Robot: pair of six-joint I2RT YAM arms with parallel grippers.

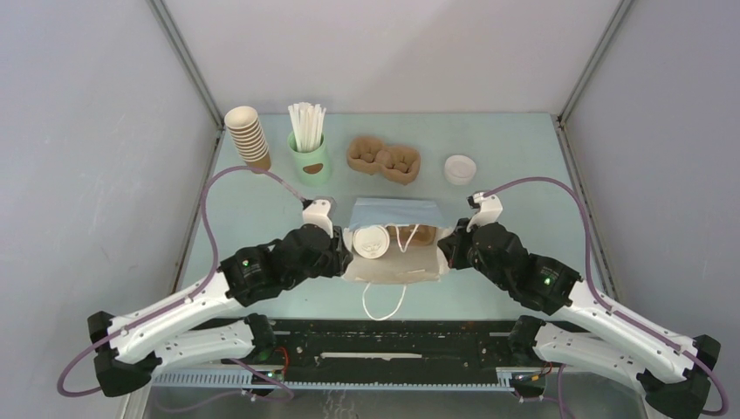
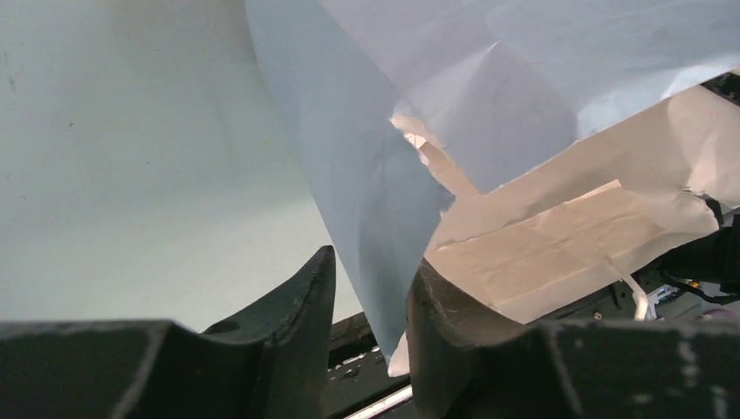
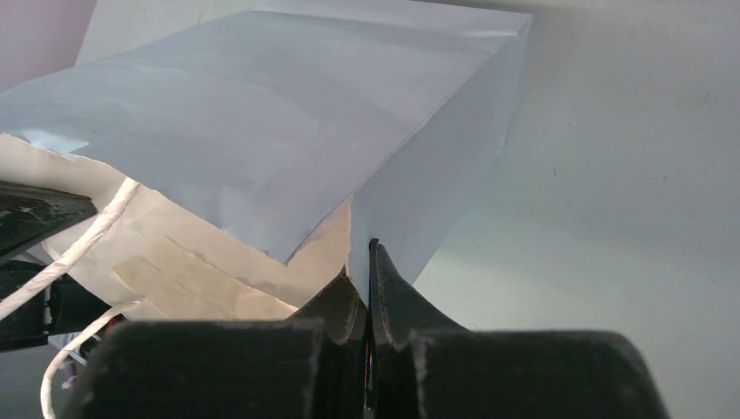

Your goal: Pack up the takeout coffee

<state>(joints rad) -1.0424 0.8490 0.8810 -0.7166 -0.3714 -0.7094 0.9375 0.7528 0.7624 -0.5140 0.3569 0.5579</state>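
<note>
Grey walls point(image 1: 87, 131) boxed a pale table point(image 1: 515, 188) (greenish); right gripper point(image 3: 366, 271) pinched the paper bag point(image 3: 288, 131), left gripper point(image 2: 371, 297) straddled its edge, slightly parted.

Cup point(image 1: 370, 242) perhaps across bag point(image 1: 393, 212) mouth

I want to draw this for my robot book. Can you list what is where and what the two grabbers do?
bag: paper bag, mid-table, blue outside
coffee: takeout coffee, white lid up, at the bag's opening, left side
left gripper: jaws apart, bag edge between them
right gripper: shut on the bag's other edge
back row: stack of cups, green cup of straws, pulp carrier, white lid
</note>
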